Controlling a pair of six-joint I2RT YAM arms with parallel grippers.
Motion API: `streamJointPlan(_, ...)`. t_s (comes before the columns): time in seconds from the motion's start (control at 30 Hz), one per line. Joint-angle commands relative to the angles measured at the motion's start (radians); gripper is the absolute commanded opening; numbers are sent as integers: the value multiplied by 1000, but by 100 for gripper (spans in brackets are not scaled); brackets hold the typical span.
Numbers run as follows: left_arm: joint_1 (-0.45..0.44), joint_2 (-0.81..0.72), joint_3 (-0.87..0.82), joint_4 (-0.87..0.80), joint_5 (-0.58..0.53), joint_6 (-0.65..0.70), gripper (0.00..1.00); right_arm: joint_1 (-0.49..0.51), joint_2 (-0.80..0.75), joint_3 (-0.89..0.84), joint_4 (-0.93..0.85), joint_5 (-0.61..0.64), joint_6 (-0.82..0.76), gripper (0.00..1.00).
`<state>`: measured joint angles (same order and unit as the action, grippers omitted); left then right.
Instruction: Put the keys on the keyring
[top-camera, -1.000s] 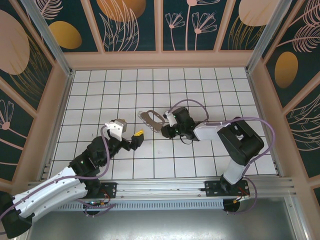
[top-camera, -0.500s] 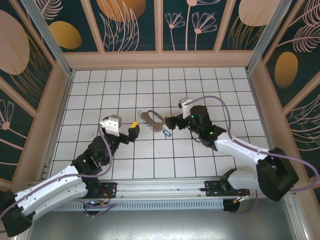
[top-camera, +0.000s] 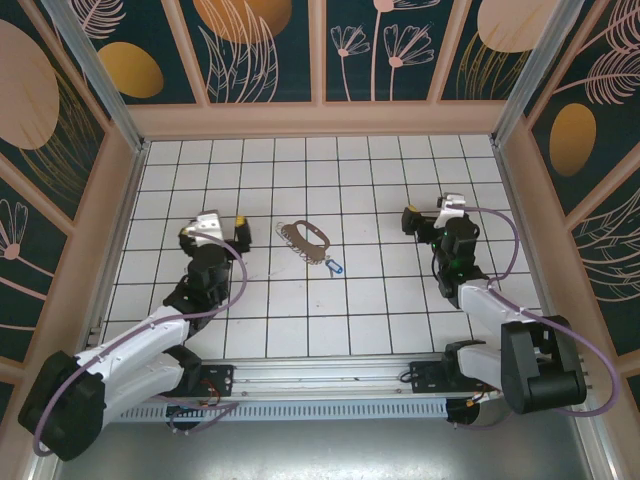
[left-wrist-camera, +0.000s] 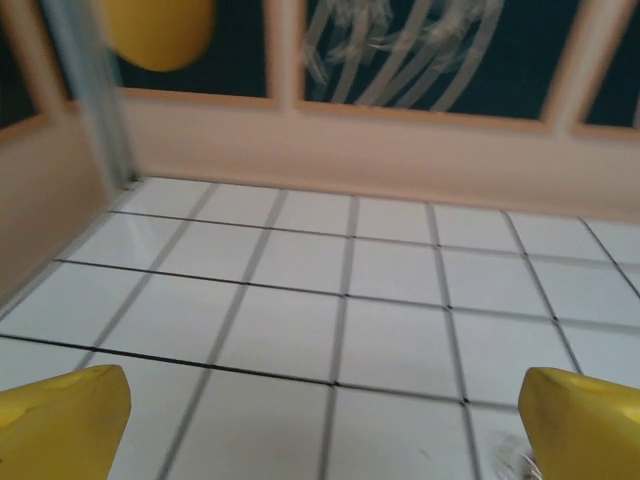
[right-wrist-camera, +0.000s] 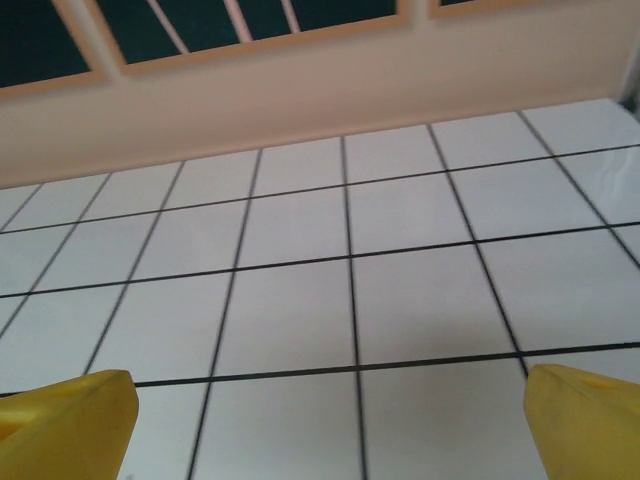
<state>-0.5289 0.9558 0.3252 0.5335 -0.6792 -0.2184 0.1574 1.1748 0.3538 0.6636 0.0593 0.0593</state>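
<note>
One key (top-camera: 335, 267) just beside one keyring (top-camera: 304, 241); left end effector (top-camera: 212, 226) and right end effector (top-camera: 428, 212) gape empty

No readable txt, labels, brands or nos. in any view. Wall panels (top-camera: 265, 50), top of frame: plant & circle drawings, no lettering on them. The key (top-camera: 335, 267), approx. centre of frame: blue tag too small to tell any print.
</note>
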Motion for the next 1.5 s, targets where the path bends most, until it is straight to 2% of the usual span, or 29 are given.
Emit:
streamJointPlan(0.0,122,28,-54,129,3,-60,99,-17,26,-109,285,-29,-149,99)
streamJointPlan(0.1,198,111,6,68,-10,-59,99,-47,61,-158,406,-96,-174,99)
streamJointPlan(0.23,228,242,59,148,-138,84,99,-89,149,-150,457,-138,-166,99)
streamJointPlan(0.33,287,288,12,314,-98,92,99,-107,191,-157,515,-127,-154,99)
streamJointPlan(0.4,329,319,-12,409,-11,85,99,-119,223,-156,550,-111,-143,99)
streamJointPlan(0.43,342,344,7,396,34,100,99,-130,246,-156,568,-111,-131,99)
streamJointPlan(0.5,348,399,2,469,54,161,99,-147,299,-167,641,-103,-109,99)
streamJointPlan(0.6,380,486,-38,599,127,165,99,-197,383,-199,784,-153,-60,99)
streamJointPlan(0.67,387,540,-74,746,146,178,99,-203,379,-192,749,-138,-51,99)
streamJointPlan(0.7,397,520,-62,678,173,162,99,-203,386,-186,754,-135,-48,99)
streamJointPlan(0.83,431,517,-89,714,248,141,99,-195,383,-139,657,-62,-32,99)
streamJointPlan(0.93,466,550,-97,743,323,121,99,-192,384,-137,655,-59,-36,99)
streamJointPlan(0.97,473,589,-120,843,323,119,99,-190,385,-137,655,-59,-36,99)
streamJointPlan(1.03,474,558,-106,760,330,113,99,-190,384,-139,660,-59,-39,99)
streamJointPlan(1.07,475,573,-114,801,326,117,99,-186,384,-141,664,-60,-45,99)
streamJointPlan(1.2,474,567,-111,785,328,116,99,-172,384,-150,685,-80,-70,99)
streamJointPlan(1.37,475,568,-111,787,327,115,99,-145,386,-175,733,-3,-79,99)
streamJointPlan(1.47,475,567,-111,789,327,116,99,-163,384,-149,682,-39,-65,99)
